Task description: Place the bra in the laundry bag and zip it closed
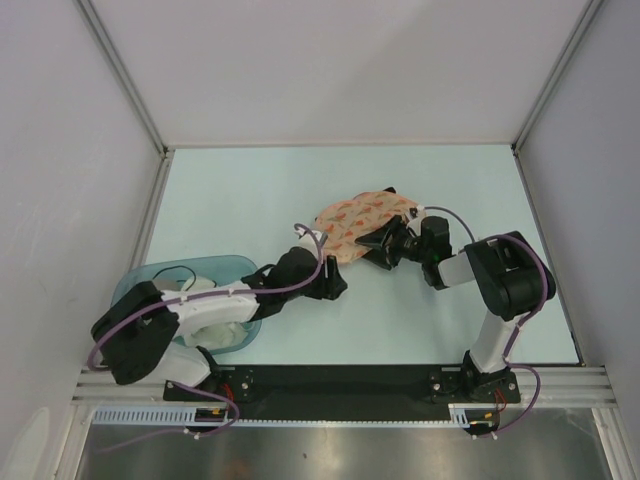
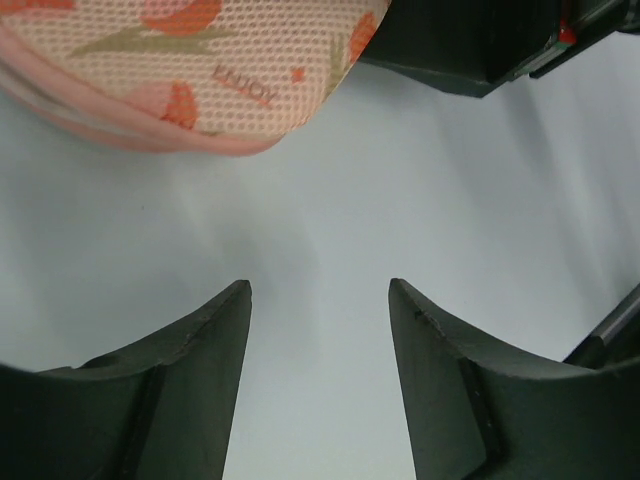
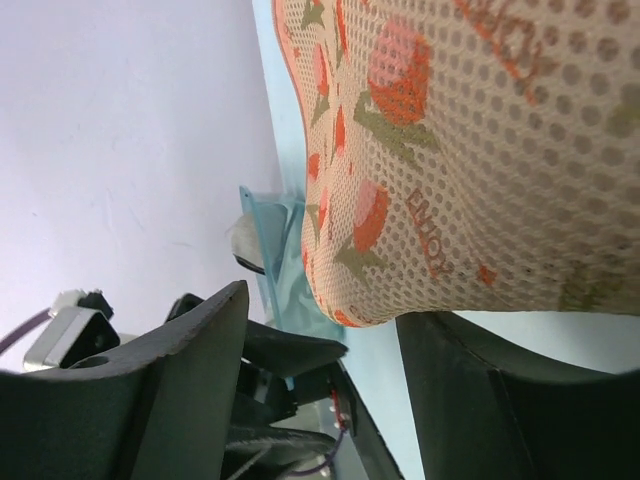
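Note:
The laundry bag lies folded shut on the table, peach mesh with orange-red prints. The bra is hidden; a small black bit sticks out at the bag's far edge, and I cannot tell what it is. My right gripper is open at the bag's near edge. In the right wrist view the bag's rim sits on one finger. My left gripper is open and empty just near-left of the bag. In the left wrist view it is over bare table, with the bag beyond.
A translucent teal tub with a white garment stands at the near left under the left arm. It also shows in the right wrist view. White walls close the table on three sides.

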Controlling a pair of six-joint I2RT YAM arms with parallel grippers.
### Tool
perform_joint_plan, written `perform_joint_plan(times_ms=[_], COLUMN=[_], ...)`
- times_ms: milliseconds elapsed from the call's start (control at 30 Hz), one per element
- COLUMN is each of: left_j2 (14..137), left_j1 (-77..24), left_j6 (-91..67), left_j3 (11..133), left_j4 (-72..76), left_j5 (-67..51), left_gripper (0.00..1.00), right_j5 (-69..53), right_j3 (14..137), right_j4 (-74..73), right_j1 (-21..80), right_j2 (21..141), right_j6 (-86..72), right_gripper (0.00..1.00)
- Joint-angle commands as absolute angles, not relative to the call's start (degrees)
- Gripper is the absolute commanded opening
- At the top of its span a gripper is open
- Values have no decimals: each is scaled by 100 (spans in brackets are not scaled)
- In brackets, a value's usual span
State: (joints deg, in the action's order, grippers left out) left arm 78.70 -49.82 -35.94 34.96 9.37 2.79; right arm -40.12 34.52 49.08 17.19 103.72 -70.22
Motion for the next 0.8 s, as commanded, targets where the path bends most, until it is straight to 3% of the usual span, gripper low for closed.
perform_joint_plan(times_ms=[0,67,267,600,767], left_j2=[8322,8472,8815,8921,9210], left_j1=[-5115,-5106,-5115,-5229,-5291], left_j6=[-3375,-3305,-3041,-3164,-3226], left_j3=[3885,4094,4333,4175,4253], left_j4=[1915,1820,2056,2329,2452], left_j5=[826,966,1248,1582,1644], left_gripper=[59,52,52,43,53], right_j5=[-3763,-3639,-3446,-3155,-3111], right_j3=[3516,3533,3612,3586,3586], right_j4=[5195,5063,5054,4887,5106], right_j1=[1793,1828,1968,2013,2021], right_j2=[10283,10292,10318,10195,10248], right_j6=[-7584,-7943,-8578,-8850,-9175], right_gripper=[64,62,59,58,57])
